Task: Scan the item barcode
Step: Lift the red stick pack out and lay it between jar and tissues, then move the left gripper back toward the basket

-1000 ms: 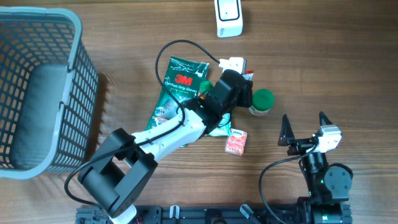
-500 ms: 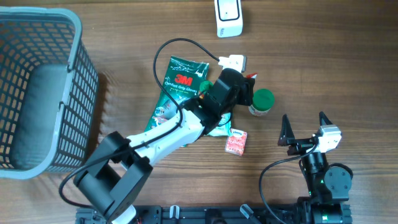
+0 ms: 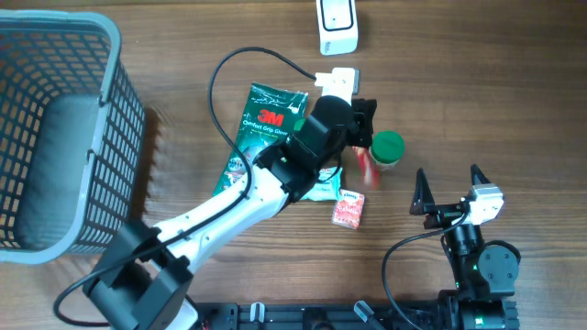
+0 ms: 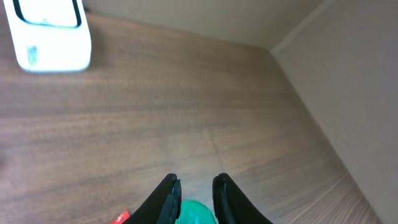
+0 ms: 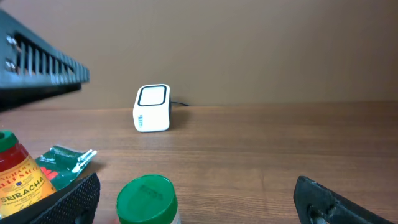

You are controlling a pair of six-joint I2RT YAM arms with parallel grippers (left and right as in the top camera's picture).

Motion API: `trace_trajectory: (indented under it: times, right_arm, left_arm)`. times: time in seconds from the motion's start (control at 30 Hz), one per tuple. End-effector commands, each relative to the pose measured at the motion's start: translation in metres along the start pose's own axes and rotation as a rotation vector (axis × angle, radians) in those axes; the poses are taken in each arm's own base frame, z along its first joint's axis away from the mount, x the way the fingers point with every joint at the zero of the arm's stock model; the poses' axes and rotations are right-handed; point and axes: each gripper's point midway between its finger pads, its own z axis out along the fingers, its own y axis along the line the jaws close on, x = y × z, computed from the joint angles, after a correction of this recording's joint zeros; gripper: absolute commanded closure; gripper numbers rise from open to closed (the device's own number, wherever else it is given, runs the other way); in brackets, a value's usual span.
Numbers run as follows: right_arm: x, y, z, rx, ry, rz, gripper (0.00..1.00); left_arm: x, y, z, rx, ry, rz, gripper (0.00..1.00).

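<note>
Red packet (image 3: 369,170) has shifted. A second ago only a red sliver showed at the tip of the left arm (image 3: 266,188), on the side nearer the scanner (image 3: 337,27). Overhead, it is now a blurred red streak farther from the scanner, just beside the green-lidded jar (image 3: 388,147). The arm has stretched out and its cable loop has widened. Right gripper (image 3: 448,181) sits farthest from the scanner, unchanged, fingers spread wide with nothing in them.

Left wrist: left gripper (image 4: 196,194) has its fingers close together, with the jar's green lid showing beyond them. A red edge shows just left of them. The scanner lies well ahead, upper left.

Right wrist: bottle upright at frame left, label legible. The scanner is well behind it and the jar is alongside.

Judgement: the item looks let go, dropping to the table. Still to do: leave it on the table and move the arm away.
</note>
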Motion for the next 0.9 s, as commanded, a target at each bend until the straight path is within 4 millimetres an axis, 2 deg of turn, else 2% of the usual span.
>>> trace_trajectory:
  times: [0.0, 0.2, 0.33, 0.5, 0.73, 0.83, 0.87]
  right_arm:
    - [0.0, 0.0, 0.0, 0.002, -0.002, -0.01, 0.0]
    - [0.0, 0.0, 0.0, 0.002, -0.002, -0.011, 0.0]
    - [0.0, 0.0, 0.0, 0.002, -0.002, -0.011, 0.0]
    - [0.0, 0.0, 0.0, 0.002, -0.002, -0.011, 0.0]
    - [0.0, 0.0, 0.0, 0.002, -0.002, -0.01, 0.0]
    - [0.0, 0.0, 0.0, 0.002, -0.002, -0.011, 0.0]
    - [0.0, 0.0, 0.0, 0.002, -0.002, -0.011, 0.0]
  left_arm:
    - [-0.05, -0.019, -0.023, 0.001, -0.139, 0.115, 0.78]
    - [-0.095, -0.027, -0.057, -0.049, -0.276, 0.234, 0.78]
    - [-0.128, -0.021, -0.089, -0.155, -0.388, 0.298, 0.78]
    - [-0.154, -0.016, -0.127, -0.26, -0.468, 0.409, 0.76]
    - [-0.201, 0.003, -0.205, -0.541, -0.606, 0.553, 0.73]
    - [-0.209, 0.019, -0.23, -0.659, -0.598, 0.603, 0.54]
    - [-0.21, 0.03, -0.239, -0.71, -0.587, 0.595, 0.49]
